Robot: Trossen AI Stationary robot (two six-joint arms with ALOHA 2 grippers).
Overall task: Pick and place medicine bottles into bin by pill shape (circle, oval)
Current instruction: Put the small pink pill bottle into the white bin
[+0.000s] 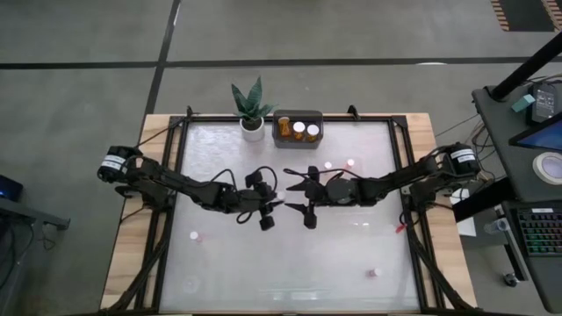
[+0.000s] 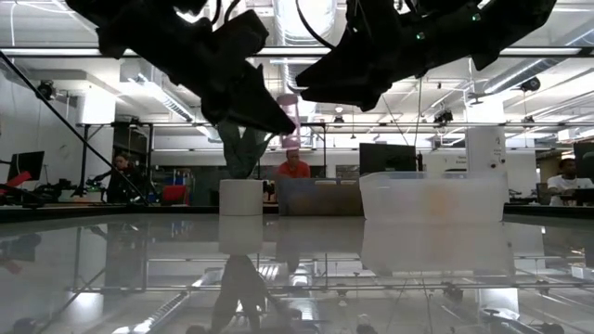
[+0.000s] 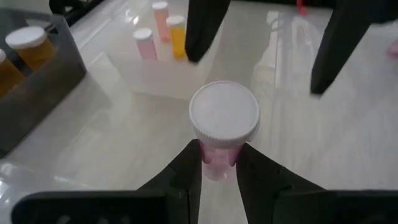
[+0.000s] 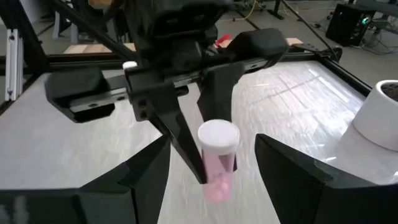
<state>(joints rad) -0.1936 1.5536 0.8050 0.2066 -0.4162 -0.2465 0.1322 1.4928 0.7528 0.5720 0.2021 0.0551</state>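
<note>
At the left of the high view the left arm reaches in over the glossy tabletop (image 1: pixel 219 263) toward its middle. The left end effector (image 3: pixel 219 163) is clamped on a small pinkish bottle (image 3: pixel 222 127) with a white round cap, its two dark fingers (image 3: pixel 186 171) pressing the bottle's sides just below the cap. The bottle is lifted clear of the tabletop; in the low view it shows as a pale pink shape (image 2: pixel 289 119) between the two dark arms, above the surface.

Directly opposite, close to the middle of the tabletop, the right end effector (image 4: pixel 211 171) faces the left one. Its fingers (image 4: pixel 146 168) stand apart on either side of the held bottle (image 4: pixel 217 158) and do not touch it.

Along the far edge of the tabletop stands a white plant pot (image 1: pixel 252 128) with a green spiky plant, and just right of it a dark bin (image 1: pixel 299 129) holding amber bottles (image 1: pixel 299 129) with white caps. Beside the bin sits a clear container (image 3: pixel 163 73) with two pinkish bottles (image 3: pixel 145 42) and an amber one (image 3: pixel 177 34) standing in it.

Other small pinkish bottles are scattered on the tabletop: one (image 1: pixel 195 235) toward the near left and one (image 1: pixel 372 273) near the right front corner. A small red object (image 1: pixel 399 228) lies at the right edge.

In the room beyond, people sit at desks.
</note>
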